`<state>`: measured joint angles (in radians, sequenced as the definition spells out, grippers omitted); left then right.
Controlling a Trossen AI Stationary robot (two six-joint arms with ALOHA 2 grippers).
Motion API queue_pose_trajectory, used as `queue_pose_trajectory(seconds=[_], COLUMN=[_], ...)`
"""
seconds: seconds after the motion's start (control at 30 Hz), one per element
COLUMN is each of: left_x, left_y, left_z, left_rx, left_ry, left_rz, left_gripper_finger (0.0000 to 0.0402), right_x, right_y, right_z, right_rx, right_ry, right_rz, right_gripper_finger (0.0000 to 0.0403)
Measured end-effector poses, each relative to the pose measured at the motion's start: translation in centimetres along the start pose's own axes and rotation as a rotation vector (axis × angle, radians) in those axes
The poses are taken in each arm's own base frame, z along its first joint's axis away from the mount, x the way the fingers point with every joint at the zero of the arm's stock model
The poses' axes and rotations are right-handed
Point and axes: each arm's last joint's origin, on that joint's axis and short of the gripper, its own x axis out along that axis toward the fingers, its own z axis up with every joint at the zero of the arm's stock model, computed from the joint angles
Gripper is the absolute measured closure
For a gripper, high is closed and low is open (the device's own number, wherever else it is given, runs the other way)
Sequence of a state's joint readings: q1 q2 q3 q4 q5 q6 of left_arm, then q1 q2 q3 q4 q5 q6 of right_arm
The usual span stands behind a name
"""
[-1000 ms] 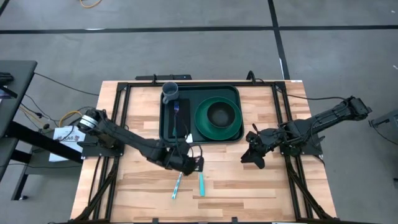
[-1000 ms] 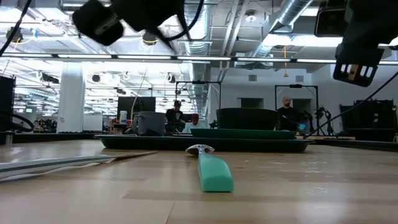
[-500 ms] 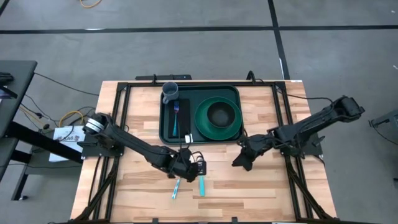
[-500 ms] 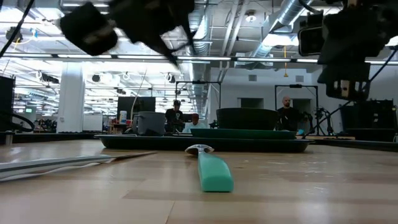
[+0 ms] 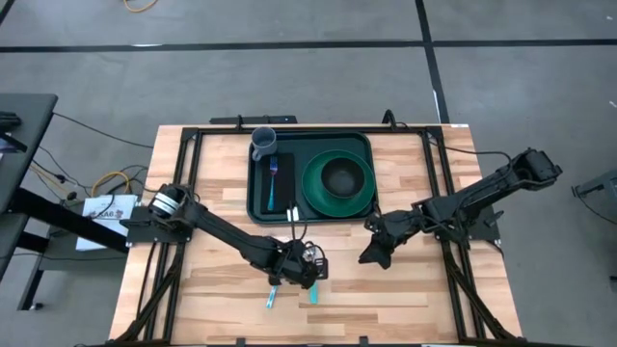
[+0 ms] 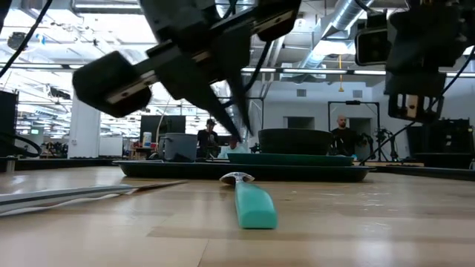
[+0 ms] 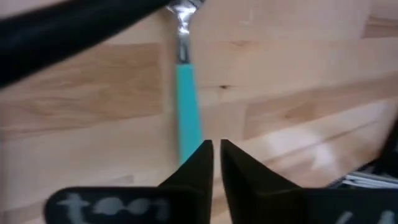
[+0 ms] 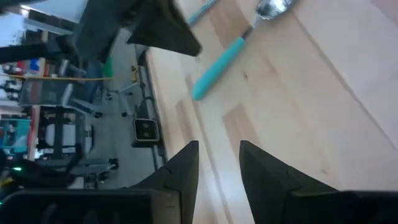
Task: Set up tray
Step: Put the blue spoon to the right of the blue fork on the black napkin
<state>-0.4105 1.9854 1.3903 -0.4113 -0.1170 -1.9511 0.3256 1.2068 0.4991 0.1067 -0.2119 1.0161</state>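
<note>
Two teal-handled utensils [image 5: 289,289] lie off the tray [image 5: 258,183]; left tool [image 5: 307,272], nearly shut and empty, must reopen to grasp the spoon [image 7: 185,106], right tool [image 5: 371,256] open, waiting.

The left arm reached in from the left edge of the desk [image 5: 222,299] and stretched low across it toward the near middle. Its end effector [image 5: 307,268] hung just over the desk's near half, tilted downward, its two fingers [image 7: 198,163] drawn almost together with only a thin slit between them. The right arm came in from the desk's right edge, elbow raised. Its end effector [image 5: 376,253] hovered above the desk's right-centre, well apart from the left one, its fingers [image 8: 183,163] spread apart and holding nothing.
</note>
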Motion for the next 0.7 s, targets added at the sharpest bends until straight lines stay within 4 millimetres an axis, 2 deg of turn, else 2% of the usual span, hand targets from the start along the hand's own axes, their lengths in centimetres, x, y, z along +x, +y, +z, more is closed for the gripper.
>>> queue_pose_trajectory(seconds=[0.1, 0.2, 0.53, 0.7], left_x=[0.0, 0.0, 0.1, 1.2], left_y=[-0.3, -0.4, -0.8, -0.2], left_z=[0.2, 0.6, 2.1, 2.3], left_rx=[0.007, 0.015, 0.057, 0.056], left_ry=[0.0, 0.006, 0.043, 0.082], left_rz=[-0.009, -0.002, 0.021, 0.078], left_gripper_finger=[0.0398, 0.0388, 0.0302, 0.0271], right_x=[-0.3, -0.4, -0.9, -0.9], right_y=[-0.1, 0.1, 0.1, 0.0], right_z=[-0.1, -0.1, -0.2, -0.3], right_rx=[-0.01, -0.021, -0.042, -0.04], right_ry=[0.008, 0.013, 0.029, 0.04], right_rz=[-0.011, 0.004, -0.003, -0.02], right_gripper_finger=[0.0294, 0.0294, 0.0294, 0.0294])
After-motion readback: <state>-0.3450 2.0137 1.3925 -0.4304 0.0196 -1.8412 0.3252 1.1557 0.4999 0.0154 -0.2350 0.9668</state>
